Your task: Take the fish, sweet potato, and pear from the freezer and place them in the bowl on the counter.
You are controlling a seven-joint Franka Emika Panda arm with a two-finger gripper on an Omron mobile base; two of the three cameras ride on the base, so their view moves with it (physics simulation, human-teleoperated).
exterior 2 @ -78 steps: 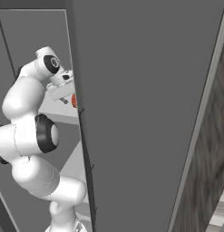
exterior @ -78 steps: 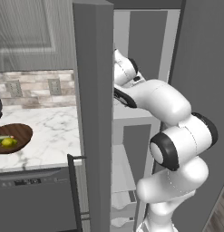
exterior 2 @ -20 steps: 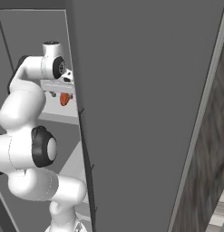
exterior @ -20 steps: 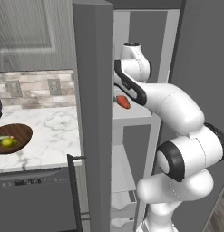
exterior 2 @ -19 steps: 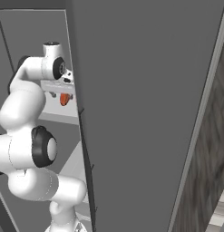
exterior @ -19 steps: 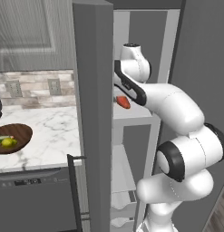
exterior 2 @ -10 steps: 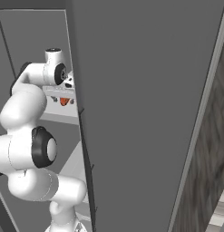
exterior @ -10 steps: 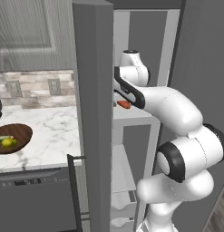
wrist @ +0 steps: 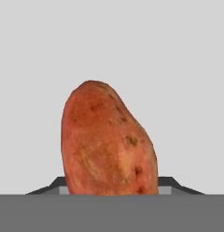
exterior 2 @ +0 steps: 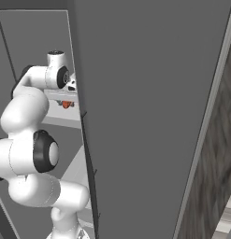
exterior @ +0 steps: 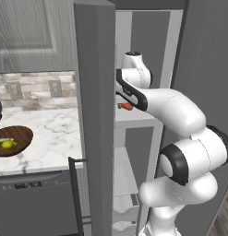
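Observation:
The orange-red sweet potato [wrist: 109,140] lies on a white shelf [exterior: 136,118] inside the open freezer [exterior: 94,69]. It shows as a small red lump [exterior: 127,106] just under my hand, and again as the sweet potato [exterior 2: 66,104] past the door edge. My gripper [wrist: 111,188] has come down over it, with a dark fingertip against each side of the lump. On the counter [exterior: 51,138] the brown bowl [exterior: 21,133] holds the yellow-green pear [exterior: 7,145] and a slender pale fish [exterior: 2,139].
The open freezer door [exterior 2: 145,116] stands as a tall grey slab close to the arm's left. It separates the shelves from the counter. White drawers [exterior: 124,207] sit low in the freezer. Wall cabinets [exterior: 27,32] hang above the counter.
The hand has sunk lower onto the shelf over the sweet potato. The jaws have drawn in from wide open to touch its sides. The sweet potato still lies on the shelf.

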